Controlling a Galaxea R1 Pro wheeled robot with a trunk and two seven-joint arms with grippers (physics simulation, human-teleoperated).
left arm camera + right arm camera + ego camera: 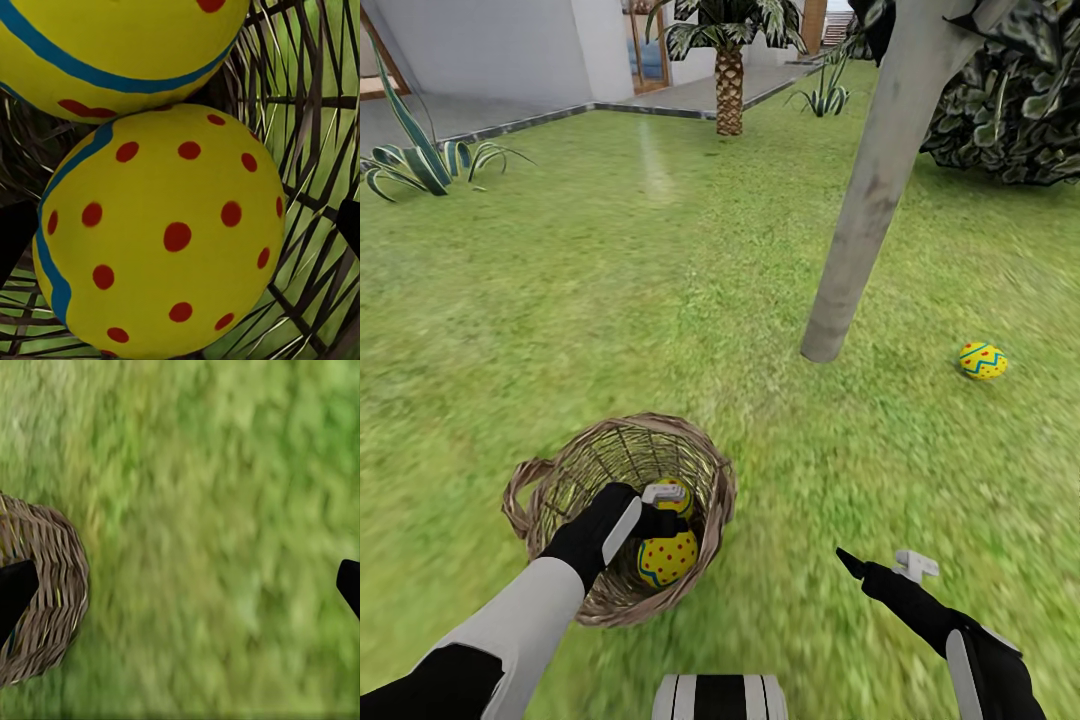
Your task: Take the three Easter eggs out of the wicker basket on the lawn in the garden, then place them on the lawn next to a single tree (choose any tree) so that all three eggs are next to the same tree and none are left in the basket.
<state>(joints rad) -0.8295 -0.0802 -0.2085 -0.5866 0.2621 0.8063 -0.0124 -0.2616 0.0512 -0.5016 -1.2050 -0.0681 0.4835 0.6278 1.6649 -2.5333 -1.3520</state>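
Easter eggs: two lay in the brown open-weave wicker basket (690, 455), one on the grass at the pale grey tree trunk's (870, 200) four o'clock.
The left gripper (180, 225), fingers spread wide and empty, straddled the yellow red-dotted egg (161, 232) dead ahead; the right gripper (180, 577) gaped over lawn (225, 510).

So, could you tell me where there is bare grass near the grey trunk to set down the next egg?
Bare lawn lies between the grey trunk and the wicker basket, and all along the trunk's left. Its right holds one egg. The basket is crowded: two eggs and the left gripper.
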